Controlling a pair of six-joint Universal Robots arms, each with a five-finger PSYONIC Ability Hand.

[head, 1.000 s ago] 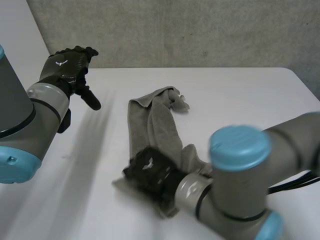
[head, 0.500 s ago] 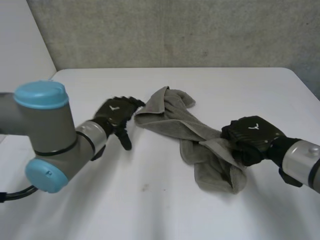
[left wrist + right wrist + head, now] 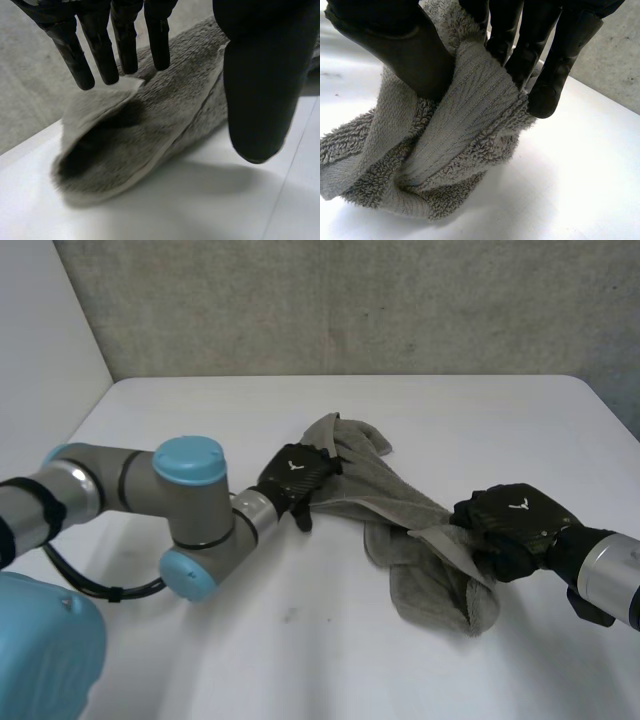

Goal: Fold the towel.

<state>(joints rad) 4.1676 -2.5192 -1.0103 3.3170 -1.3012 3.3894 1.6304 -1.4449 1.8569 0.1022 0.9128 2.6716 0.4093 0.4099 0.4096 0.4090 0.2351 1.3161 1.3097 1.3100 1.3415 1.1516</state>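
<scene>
A grey towel (image 3: 400, 515) lies rumpled in a long diagonal bunch across the middle of the white table. My left hand (image 3: 293, 475) is at its far left end. In the left wrist view its fingers (image 3: 102, 55) are straight, their tips just over a turned-up edge of the towel (image 3: 140, 135), with the thumb held apart: the hand is open. My right hand (image 3: 512, 522) is at the towel's near right end. There the thumb (image 3: 405, 45) and fingers pinch a raised fold of towel (image 3: 455, 145), lifted a little off the table.
The white table (image 3: 300, 660) has bare room in front and to both sides of the towel. My left arm (image 3: 190, 520) reaches low over the table's left half. A grey wall (image 3: 350, 300) stands behind the far edge.
My left hand has come down from the far left to the towel's far end. My right hand has dragged its end of the towel from the near middle over to the right.
</scene>
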